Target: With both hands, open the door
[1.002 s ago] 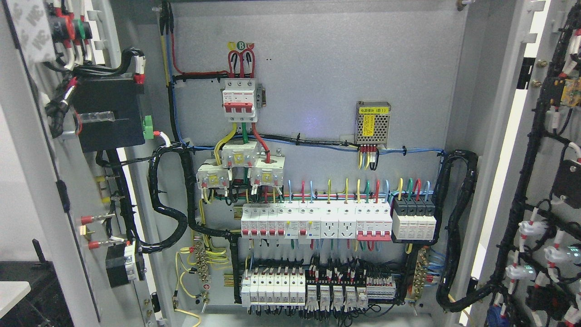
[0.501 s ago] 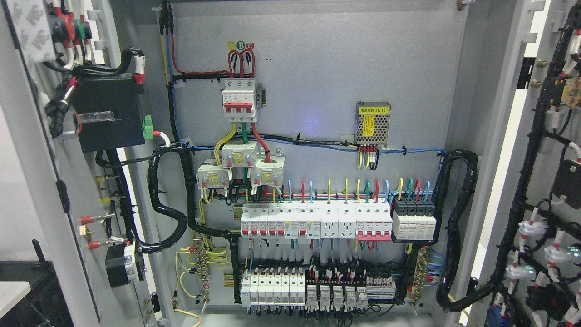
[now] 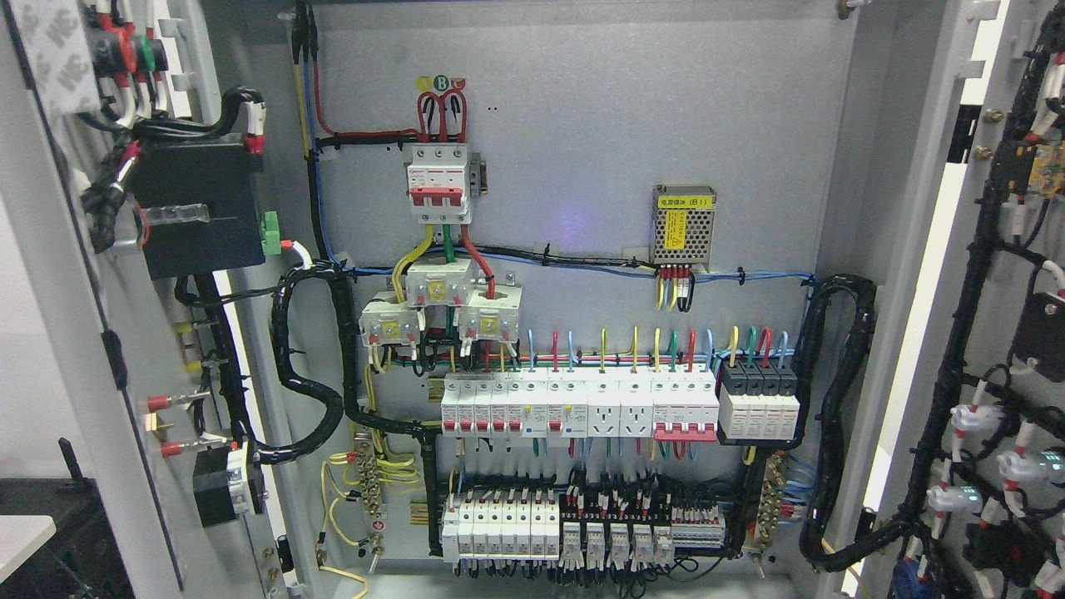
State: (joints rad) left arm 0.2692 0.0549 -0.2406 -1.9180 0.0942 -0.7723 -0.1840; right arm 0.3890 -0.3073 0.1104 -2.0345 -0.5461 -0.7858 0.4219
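A grey electrical cabinet fills the head view with both doors swung wide. The left door [image 3: 62,349] stands at the picture's left, its inner face carrying a black box [image 3: 200,212] and wired push buttons. The right door [image 3: 990,274] stands at the picture's right, its inner side lined with black cable looms and indicator lamps. Between them the back panel [image 3: 582,125] shows a red-and-white main breaker [image 3: 438,183], rows of white breakers [image 3: 574,408] and terminal blocks. Neither of my hands nor any arm shows in the frame.
A small metal power supply with a yellow label [image 3: 684,223] hangs on the panel's right. Thick black conduit [image 3: 836,416] loops down the right side, another [image 3: 308,391] on the left. A dark object and a white surface edge [image 3: 33,532] sit at the lower left, outside the cabinet.
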